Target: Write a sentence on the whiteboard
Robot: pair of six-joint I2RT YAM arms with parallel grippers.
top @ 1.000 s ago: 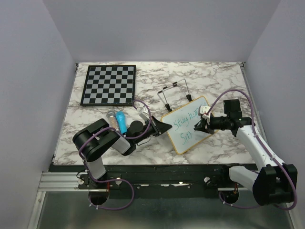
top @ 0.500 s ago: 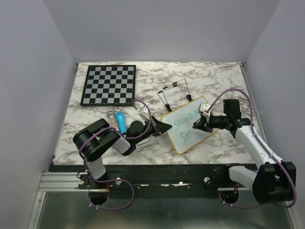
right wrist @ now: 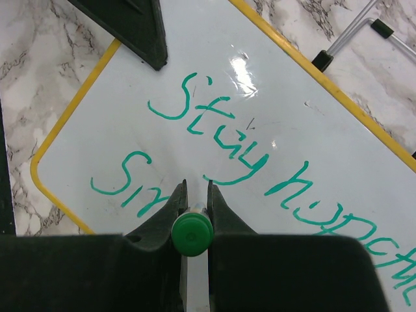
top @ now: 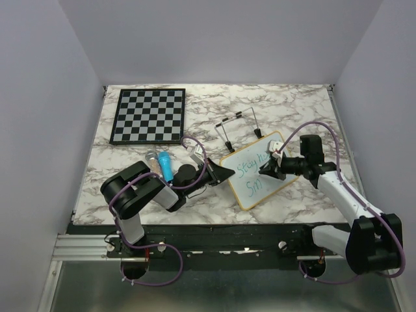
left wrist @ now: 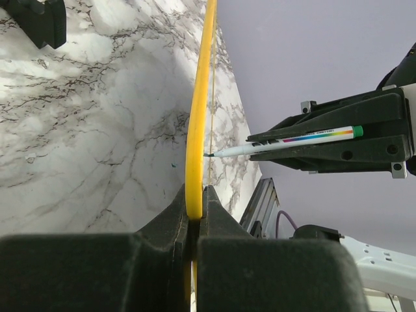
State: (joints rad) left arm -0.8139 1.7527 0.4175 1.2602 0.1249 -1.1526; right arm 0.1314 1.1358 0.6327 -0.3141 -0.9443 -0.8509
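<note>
The whiteboard [top: 242,184], white with a yellow rim, lies tilted on the marble table; the left wrist view shows its edge [left wrist: 198,117]. My left gripper [top: 224,172] is shut on the board's left edge, the rim pinched between its fingers [left wrist: 195,195]. The sentence [right wrist: 224,140] is green handwriting reading roughly "Stay hopeful", with "Sm" [right wrist: 130,188] begun below it. My right gripper [top: 268,170] is shut on a green-capped marker [right wrist: 192,233], jaws [right wrist: 193,192] just over the second line. The marker [left wrist: 292,140] has its tip touching the board face.
A black-and-white chessboard [top: 148,116] lies at the back left. A blue bottle-like object and a clear greyish one [top: 152,159] lie beside my left arm. A wire stand [top: 239,127] sits behind the whiteboard. Walls close in the table's left, back and right.
My right gripper has slid a little to the left across the board with the marker. The left gripper and the board have stayed put.
</note>
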